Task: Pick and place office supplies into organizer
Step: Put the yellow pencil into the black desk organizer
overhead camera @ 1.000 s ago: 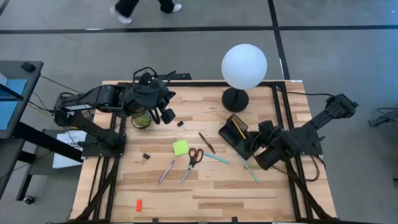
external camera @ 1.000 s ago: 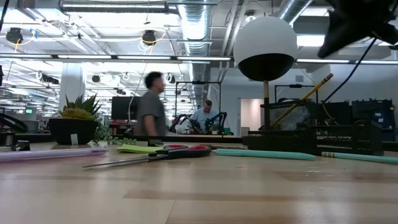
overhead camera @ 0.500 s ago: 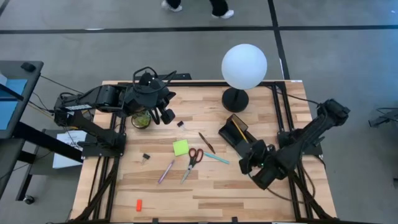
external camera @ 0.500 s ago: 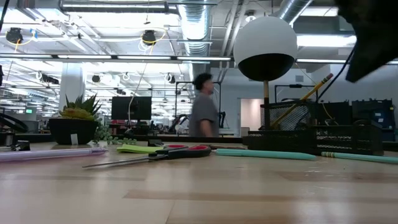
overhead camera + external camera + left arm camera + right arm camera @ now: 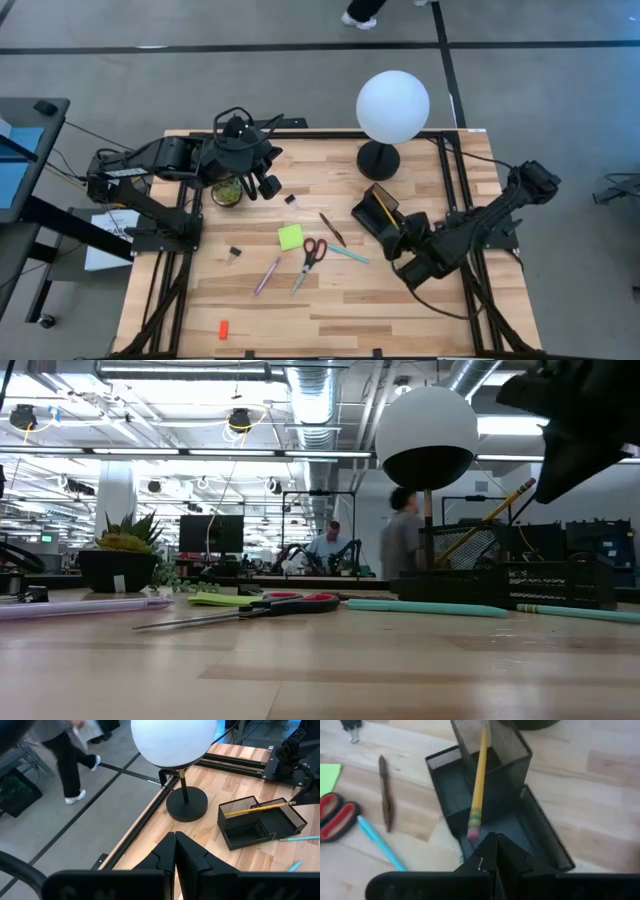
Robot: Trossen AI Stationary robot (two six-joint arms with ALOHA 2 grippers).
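The black mesh organizer (image 5: 378, 212) lies right of centre, and a yellow pencil (image 5: 479, 780) leans in its tall cup. My right gripper (image 5: 492, 840) is shut and empty, hovering just above the organizer's near end, close to the pencil's eraser. On the wood to its left lie red-handled scissors (image 5: 310, 255), a green sticky pad (image 5: 290, 237), a teal pen (image 5: 346, 253), a dark pen (image 5: 331, 228) and a purple pen (image 5: 267, 274). My left gripper (image 5: 268, 186) waits shut and raised at the far left, beside the plant (image 5: 227, 192).
A white globe lamp (image 5: 392, 107) on a round black base stands just beyond the organizer. Small black clips (image 5: 234, 252) (image 5: 291, 199) and a red-orange piece (image 5: 223, 328) lie on the left half. Black rails run along both table sides. A person walks past in the room behind.
My right gripper has sunk toward the organizer and tipped its fingers further down, staying shut. It swung a little toward the near edge and back. Nothing on the table has moved. A person has walked across the room behind.
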